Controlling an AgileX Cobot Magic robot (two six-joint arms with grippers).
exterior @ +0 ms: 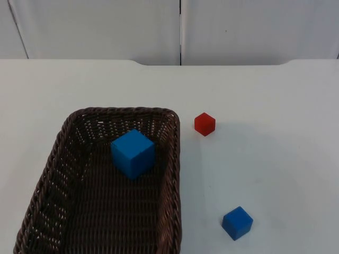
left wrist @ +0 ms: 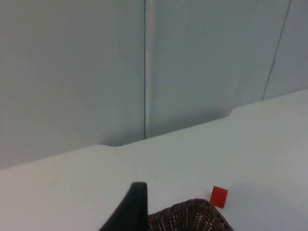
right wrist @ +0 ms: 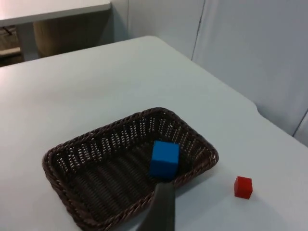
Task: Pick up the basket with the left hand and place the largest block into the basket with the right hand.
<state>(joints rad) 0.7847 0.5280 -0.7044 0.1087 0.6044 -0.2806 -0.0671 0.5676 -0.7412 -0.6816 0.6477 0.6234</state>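
Plainly, the dark brown woven wicker basket (exterior: 170,174), a rectangle with a braided rim, sits on the smooth white table (exterior: 275,106). Inside it rests the largest blue block (exterior: 133,153), a matte, sharp-edged cube. A smaller blue cube (exterior: 237,223) and a small red cube (exterior: 204,124) lie outside, right of the basket. Whether the left hand (left wrist: 130,209) or right hand (right wrist: 161,207) is apart or together cannot be told.

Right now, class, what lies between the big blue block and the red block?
In the top view, the basket's right wall stands between the big blue block and the red block; beyond it, bare table.
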